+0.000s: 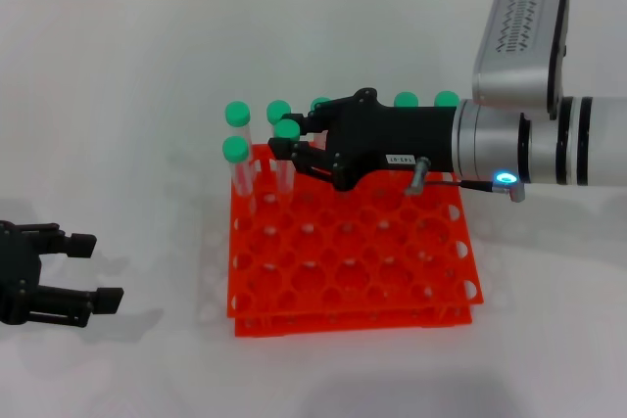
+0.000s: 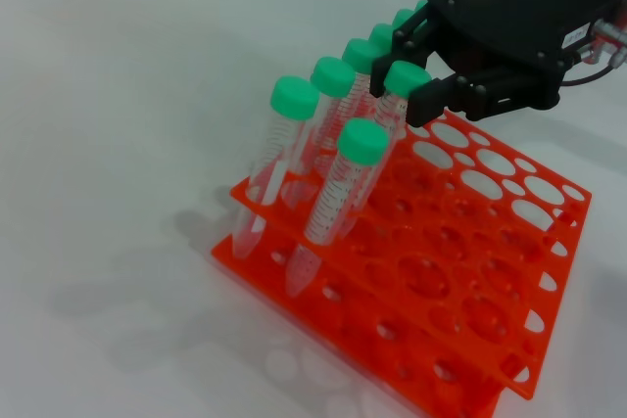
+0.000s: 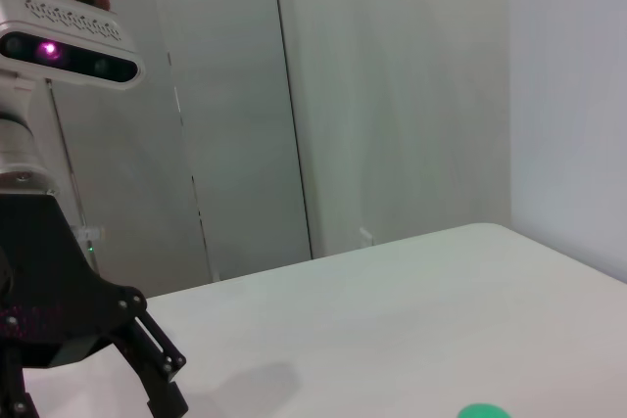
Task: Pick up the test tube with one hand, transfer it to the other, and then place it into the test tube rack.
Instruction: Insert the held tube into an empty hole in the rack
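Nearest you, the left gripper point(image 1: 93, 266) idles open-jawed above the tabletop point(image 1: 118, 95), while the right gripper point(image 1: 286, 140) holds its jaws clamped on the tube point(image 1: 285, 159) over the rack point(image 1: 353, 261); release tilted and you'll knock the neighbouring tubes point(image 1: 237, 165).

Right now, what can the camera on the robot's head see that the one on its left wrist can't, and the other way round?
Only the head view shows the left hand, low beside the table's near left, fingers apart and holding nothing, plus the right arm's silver wrist. Only the left wrist view shows the tubes' clear ribbed bodies and pointed tips slanting down through the two tiers of the test tube rack. Both show the orange rack, the green-capped tubes standing in it, and the right hand with its fingers around the cap end of the test tube over the rack.
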`<state>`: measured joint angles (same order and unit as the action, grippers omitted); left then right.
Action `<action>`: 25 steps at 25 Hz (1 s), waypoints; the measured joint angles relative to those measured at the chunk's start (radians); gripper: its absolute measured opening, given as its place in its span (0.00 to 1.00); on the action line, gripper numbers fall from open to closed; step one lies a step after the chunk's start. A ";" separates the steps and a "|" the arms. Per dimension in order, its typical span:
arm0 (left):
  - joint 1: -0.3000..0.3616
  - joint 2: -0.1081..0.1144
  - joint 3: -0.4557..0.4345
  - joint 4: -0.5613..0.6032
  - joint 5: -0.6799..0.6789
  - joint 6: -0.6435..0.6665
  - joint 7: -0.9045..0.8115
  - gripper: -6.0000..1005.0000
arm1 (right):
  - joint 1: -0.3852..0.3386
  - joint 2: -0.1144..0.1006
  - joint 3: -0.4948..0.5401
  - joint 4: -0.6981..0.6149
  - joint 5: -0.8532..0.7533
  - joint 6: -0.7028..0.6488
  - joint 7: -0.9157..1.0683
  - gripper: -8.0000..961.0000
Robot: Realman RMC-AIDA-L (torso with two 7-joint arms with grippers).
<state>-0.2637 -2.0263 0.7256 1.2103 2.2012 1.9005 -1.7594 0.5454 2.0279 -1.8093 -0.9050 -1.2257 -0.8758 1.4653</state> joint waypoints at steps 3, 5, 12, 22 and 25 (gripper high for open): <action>0.000 0.000 0.000 0.000 0.000 0.000 0.000 0.89 | 0.000 0.000 -0.001 0.000 0.000 0.000 0.000 0.31; 0.000 0.000 0.000 0.000 0.000 0.000 0.000 0.89 | 0.000 0.000 -0.001 0.000 0.000 0.000 0.000 0.31; 0.000 0.000 0.000 0.000 0.000 0.000 0.005 0.89 | 0.003 0.000 -0.001 0.000 0.000 -0.009 0.001 0.32; 0.000 0.000 0.000 -0.010 0.000 0.000 0.011 0.89 | 0.011 0.000 -0.004 0.000 0.000 -0.011 0.001 0.33; 0.000 0.000 0.000 -0.011 0.000 0.000 0.012 0.89 | 0.011 0.000 -0.004 0.000 0.000 -0.011 0.001 0.34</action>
<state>-0.2638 -2.0262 0.7256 1.1995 2.2012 1.9006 -1.7479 0.5567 2.0279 -1.8136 -0.9050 -1.2257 -0.8864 1.4665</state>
